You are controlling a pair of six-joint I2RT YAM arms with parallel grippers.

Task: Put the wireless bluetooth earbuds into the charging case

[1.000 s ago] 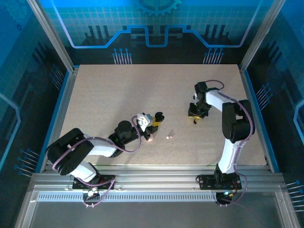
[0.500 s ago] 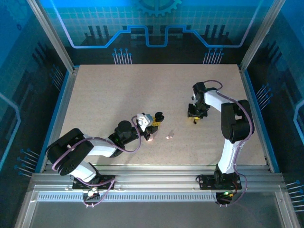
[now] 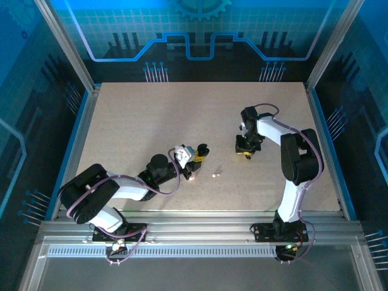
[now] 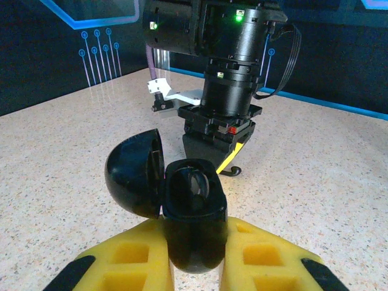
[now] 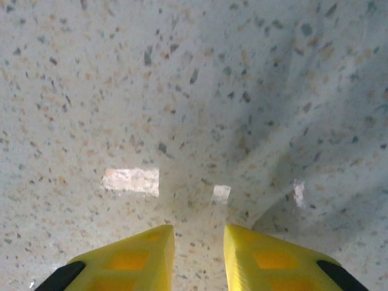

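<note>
One hand raised around open case.

table: beige speckled | walls: blue circuit-lit panels | frame: aluminium

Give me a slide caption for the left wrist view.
Left gripper holds the open black charging case, right gripper pointing down beyond.
</note>
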